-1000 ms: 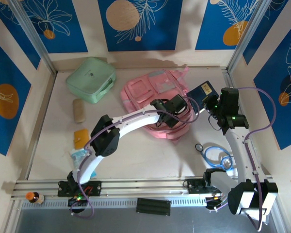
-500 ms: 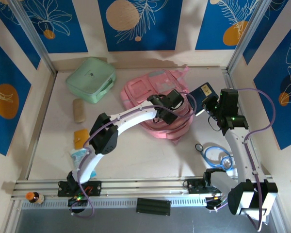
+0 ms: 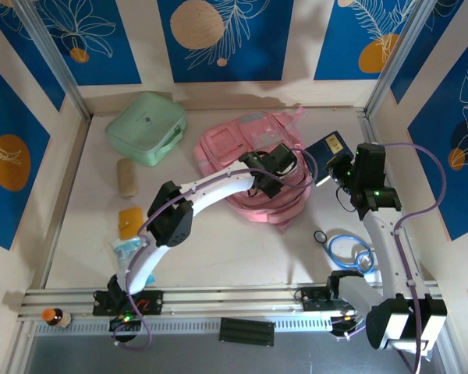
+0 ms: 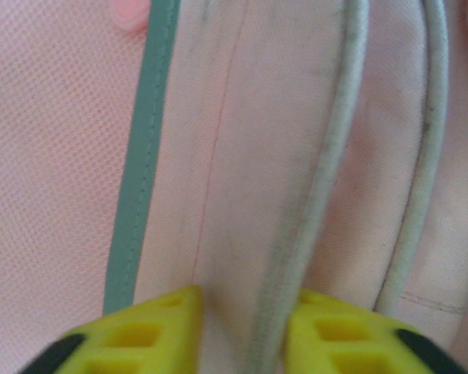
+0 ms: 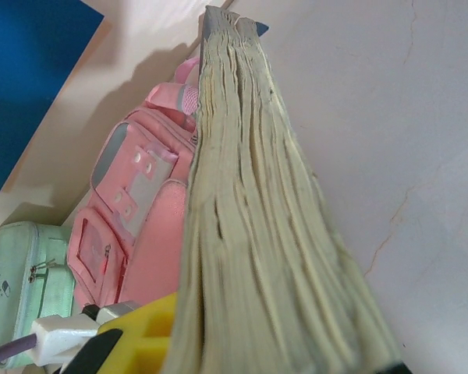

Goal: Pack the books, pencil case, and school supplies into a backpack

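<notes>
left gripper pinched on piped rim of soft backpack, mid-desk | right gripper clamps books beside backpack | thin, floppy, likely slippery: squeeze whole stack near spine

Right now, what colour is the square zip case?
The zip case is mint green, clearest in the top external view.

The backpack lies mid-table toward the back. Behind and to its left sits the square zip case. The pencil case lies just in front of that case, with a flat card and a packet nearer still. Right of the backpack, the books sit in the right gripper. The left gripper rests on the backpack, a fold between its fingers. A looped cord lies front right.
</notes>
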Action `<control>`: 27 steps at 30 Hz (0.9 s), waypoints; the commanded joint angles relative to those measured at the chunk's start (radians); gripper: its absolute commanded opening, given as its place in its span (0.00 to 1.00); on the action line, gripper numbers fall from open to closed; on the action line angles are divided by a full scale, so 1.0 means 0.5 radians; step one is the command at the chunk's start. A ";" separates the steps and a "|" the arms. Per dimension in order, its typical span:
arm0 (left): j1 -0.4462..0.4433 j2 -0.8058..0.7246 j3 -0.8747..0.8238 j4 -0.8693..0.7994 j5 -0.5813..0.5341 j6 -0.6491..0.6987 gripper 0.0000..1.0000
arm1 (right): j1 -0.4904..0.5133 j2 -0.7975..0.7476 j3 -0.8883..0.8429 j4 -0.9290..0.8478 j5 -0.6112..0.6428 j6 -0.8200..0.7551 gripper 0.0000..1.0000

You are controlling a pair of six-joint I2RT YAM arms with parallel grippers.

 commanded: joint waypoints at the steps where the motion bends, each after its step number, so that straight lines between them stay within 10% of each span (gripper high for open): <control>1: 0.056 -0.080 0.062 -0.018 0.002 0.000 0.19 | -0.015 -0.064 -0.013 0.022 0.034 -0.005 0.00; 8: 0.142 -0.408 -0.115 0.198 0.083 -0.077 0.00 | -0.051 -0.114 -0.022 -0.031 0.049 -0.034 0.00; 27: 0.458 -0.797 -0.511 0.852 0.417 -0.489 0.00 | -0.045 -0.203 -0.108 -0.077 -0.338 0.024 0.00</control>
